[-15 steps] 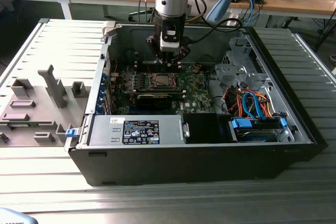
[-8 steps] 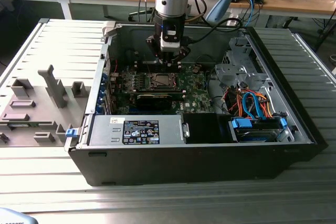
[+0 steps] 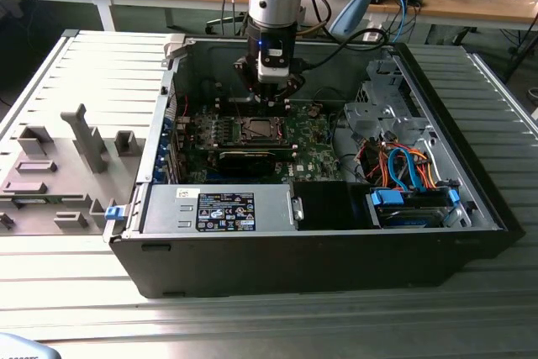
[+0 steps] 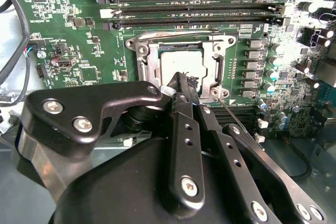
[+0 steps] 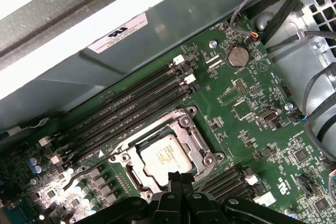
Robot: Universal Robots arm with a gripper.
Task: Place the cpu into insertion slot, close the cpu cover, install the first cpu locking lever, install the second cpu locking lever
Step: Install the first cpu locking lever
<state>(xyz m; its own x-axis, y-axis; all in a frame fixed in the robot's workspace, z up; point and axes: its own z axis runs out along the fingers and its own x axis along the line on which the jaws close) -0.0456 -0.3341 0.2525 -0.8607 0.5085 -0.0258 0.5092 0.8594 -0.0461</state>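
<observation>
Under closed hand (image 4: 181,85), cpu (image 4: 181,62) flat, top up, w/in insertion slot (image 4: 143,50).

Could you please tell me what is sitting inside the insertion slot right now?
The cpu lies flat inside the insertion slot, its silver top showing through the cpu cover. The gripper hides its near edge; the contacts beneath are covered.

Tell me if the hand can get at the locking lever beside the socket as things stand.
Probably yes. The hand hangs just over the socket's edge, by the cpu cover, and the thin locking lever lies right beside its fingertips with nothing over it; the open case leaves the way down free.
</observation>
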